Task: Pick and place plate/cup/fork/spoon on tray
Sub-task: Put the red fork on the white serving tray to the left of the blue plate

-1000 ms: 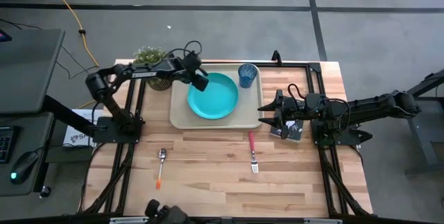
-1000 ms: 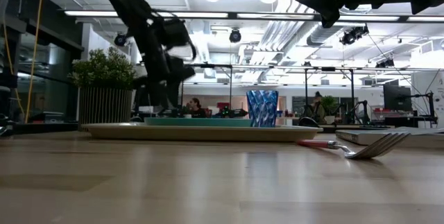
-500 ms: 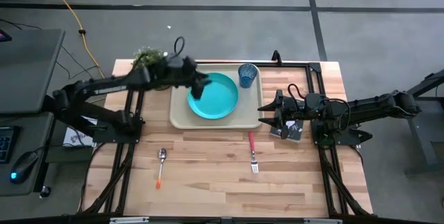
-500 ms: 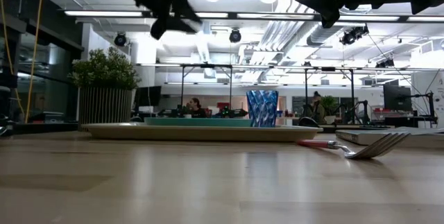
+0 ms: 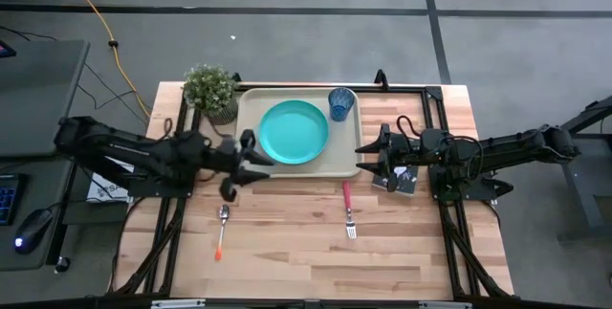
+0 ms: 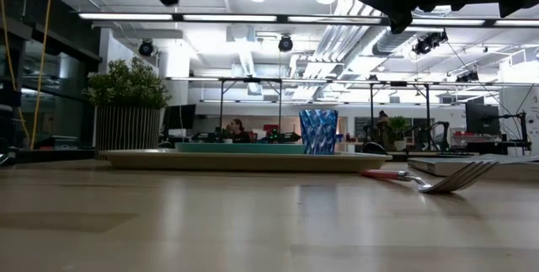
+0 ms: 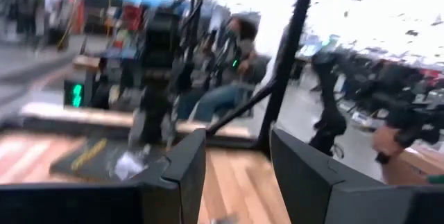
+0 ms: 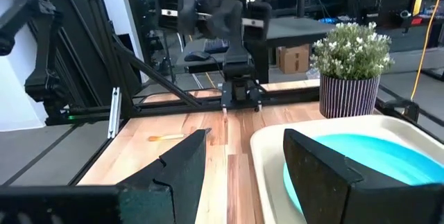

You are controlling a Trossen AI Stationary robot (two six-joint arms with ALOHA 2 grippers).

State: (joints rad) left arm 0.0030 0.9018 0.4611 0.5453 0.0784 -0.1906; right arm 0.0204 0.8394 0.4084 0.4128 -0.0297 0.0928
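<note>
Plate [image 5: 294, 132] and cup [image 5: 341, 103] sit on tray [image 5: 251, 161], upper centre: half done. Spoon [image 5: 222, 228] lower left and fork [image 5: 349, 209] lower centre lie on worktop [image 5: 402, 252], both left to place. Left hand [image 5: 239, 163] released, empty, above spoon. Right hand [image 5: 371, 151] released, empty, beside tray's right edge.

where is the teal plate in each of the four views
High view: the plate lies on the tray, left of the cup.
Low view: a thin teal band on the tray, just left of the cup.
Left wrist view: not in it.
Right wrist view: at the right edge, in the tray, below the potted plant.
Shared landmark: the potted plant beside the tray.
</note>
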